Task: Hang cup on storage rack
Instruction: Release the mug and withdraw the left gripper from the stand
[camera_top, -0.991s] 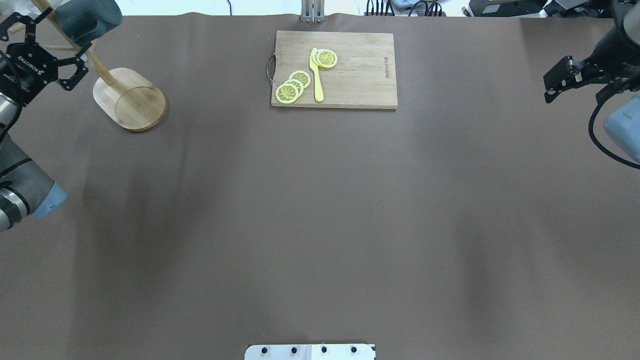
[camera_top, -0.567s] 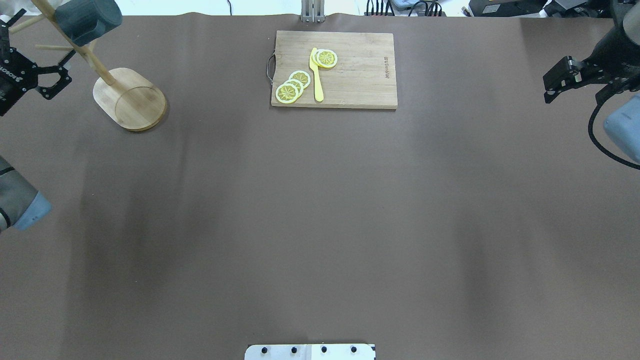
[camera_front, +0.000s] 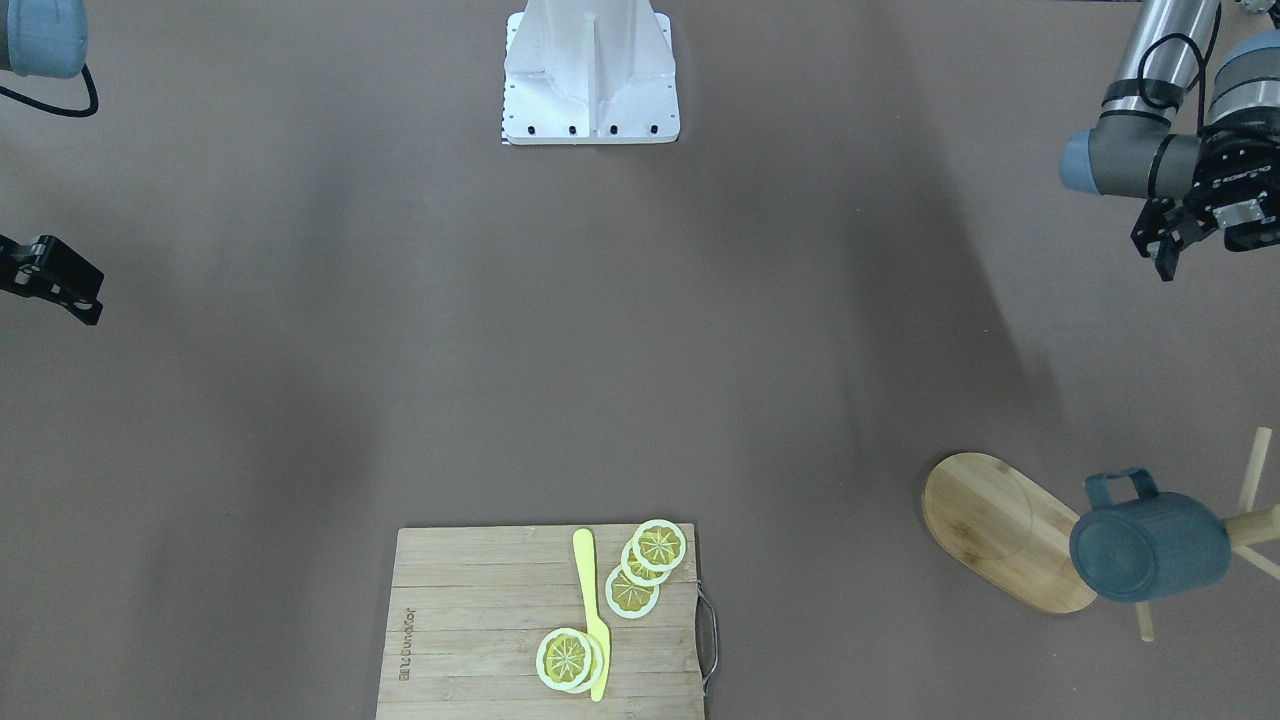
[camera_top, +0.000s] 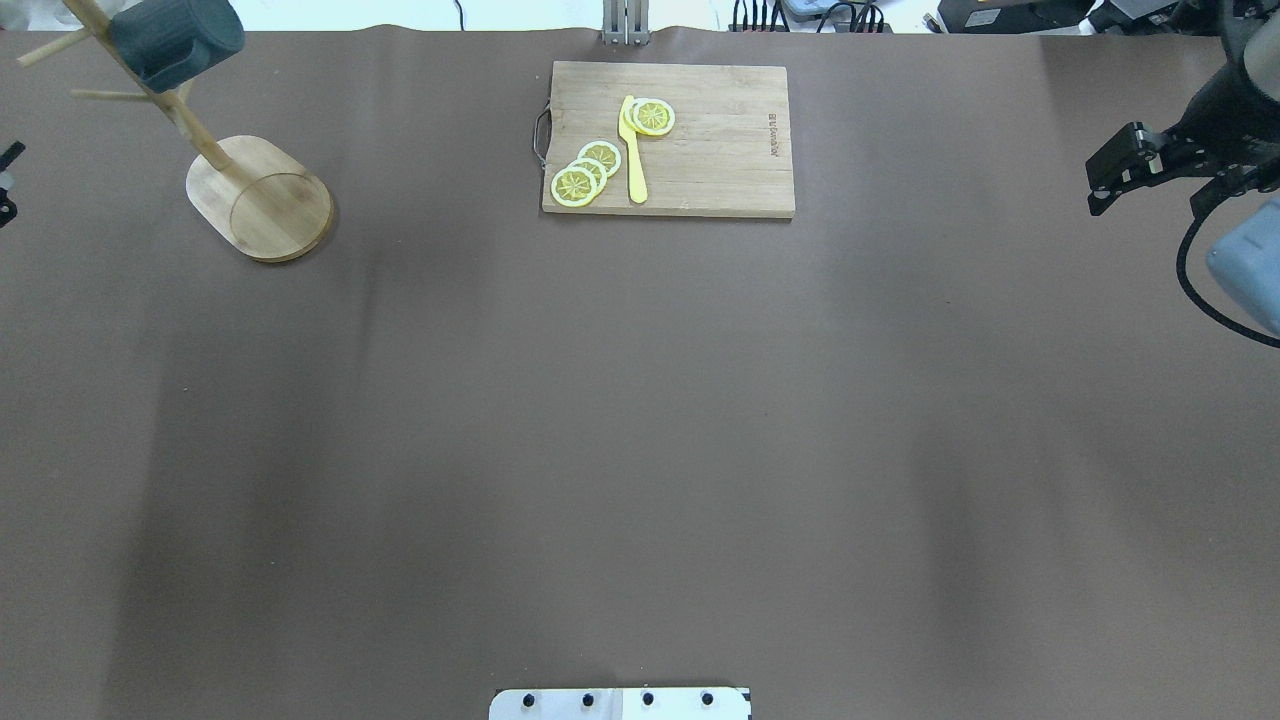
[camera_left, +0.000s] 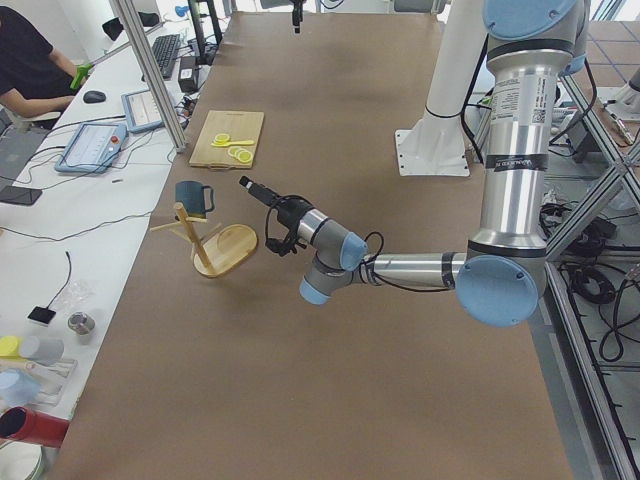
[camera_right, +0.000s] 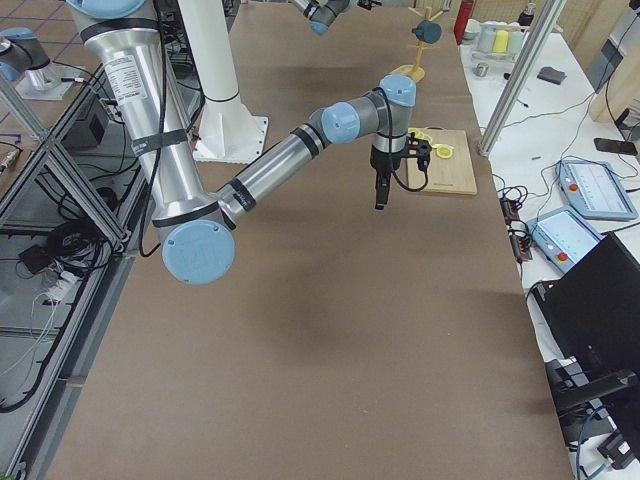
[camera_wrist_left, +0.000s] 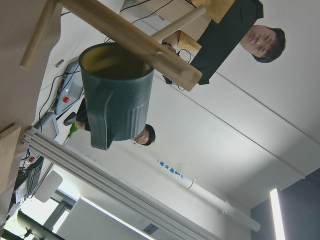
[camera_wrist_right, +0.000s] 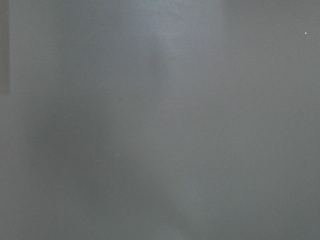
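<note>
Left pincer (camera_front: 1160, 250) has pulled away from the storage rack (camera_front: 985, 520), and the cup (camera_front: 1150, 548) hangs there on its own.

Seen from the front, the cup sits at the lower right of the frame, hung mouth-first over a peg, bottom towards the camera, above the rack's oval base on the tabletop (camera_front: 640, 350). The left pincer is at the upper right, its fingers spread and holding nothing. The right pincer (camera_top: 1098, 200), at the overhead frame's right edge, looks open and empty.
</note>
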